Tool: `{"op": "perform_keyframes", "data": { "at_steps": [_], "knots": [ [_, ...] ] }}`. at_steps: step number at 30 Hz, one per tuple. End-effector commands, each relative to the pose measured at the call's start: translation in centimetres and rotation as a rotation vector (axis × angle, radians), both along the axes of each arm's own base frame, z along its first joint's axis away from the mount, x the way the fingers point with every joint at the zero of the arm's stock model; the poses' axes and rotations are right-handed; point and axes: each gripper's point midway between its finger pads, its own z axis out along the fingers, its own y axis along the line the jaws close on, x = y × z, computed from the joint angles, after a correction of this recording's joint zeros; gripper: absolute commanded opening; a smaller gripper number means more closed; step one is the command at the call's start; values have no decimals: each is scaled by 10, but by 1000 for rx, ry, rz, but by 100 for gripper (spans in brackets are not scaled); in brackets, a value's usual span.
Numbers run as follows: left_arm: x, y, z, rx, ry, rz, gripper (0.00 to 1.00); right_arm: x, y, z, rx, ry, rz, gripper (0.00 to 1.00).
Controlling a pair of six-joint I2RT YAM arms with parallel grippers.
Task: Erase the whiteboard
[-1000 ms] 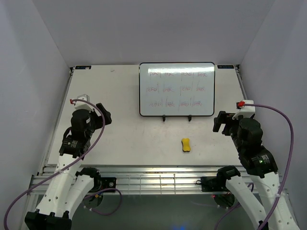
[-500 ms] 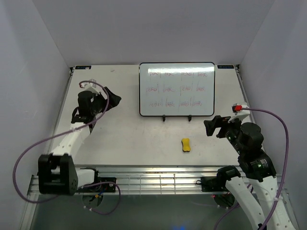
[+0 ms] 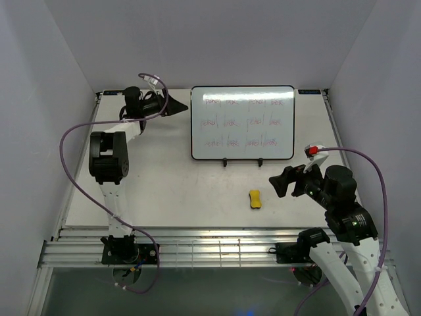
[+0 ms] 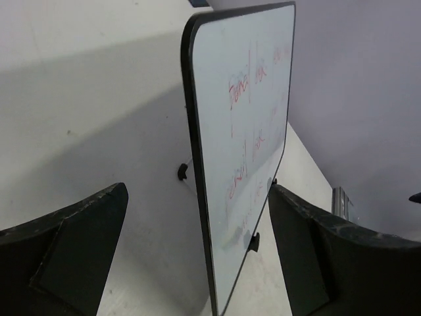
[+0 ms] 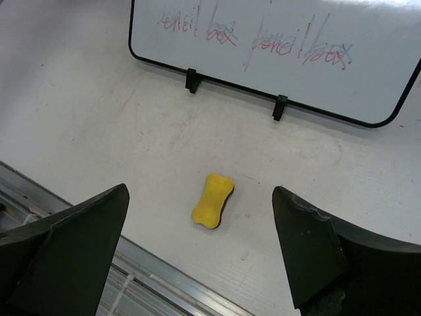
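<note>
Hovering spread wide, the left claw (image 3: 177, 105) points at the left edge of the whiteboard (image 3: 242, 123), which stands on black clips (image 3: 225, 162) at the table's (image 3: 164, 184) far middle, red writing across it. Nearer lies a yellow eraser (image 3: 254, 199); just right, the right claw (image 3: 279, 185) hangs agape.

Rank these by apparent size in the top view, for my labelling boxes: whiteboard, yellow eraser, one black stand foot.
1. Whiteboard, by far largest.
2. Yellow eraser, next.
3. Black stand foot, smallest: a small tab under the board's lower edge.
</note>
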Motion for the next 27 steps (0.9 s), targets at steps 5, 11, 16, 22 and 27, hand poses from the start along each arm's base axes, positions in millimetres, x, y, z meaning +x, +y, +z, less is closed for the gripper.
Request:
{"op": "perform_keyframes", "data": {
  "at_steps": [5, 11, 16, 22, 27],
  "knots": [
    [-7, -54, 25, -68, -153, -344, 98, -11, 13, 30, 3, -54, 116, 97],
    [0, -66, 26, -98, -173, -380, 92, -10, 12, 31, -15, -39, 118, 100],
    [0, -77, 18, -123, -137, -420, 75, -11, 11, 33, -26, -36, 122, 97],
    [8, -79, 8, -136, -109, -398, 71, -13, 10, 33, -28, -34, 121, 96],
    [9, -86, 10, -142, -105, -411, 69, -13, 11, 34, -29, -35, 126, 96]
  ]
}}
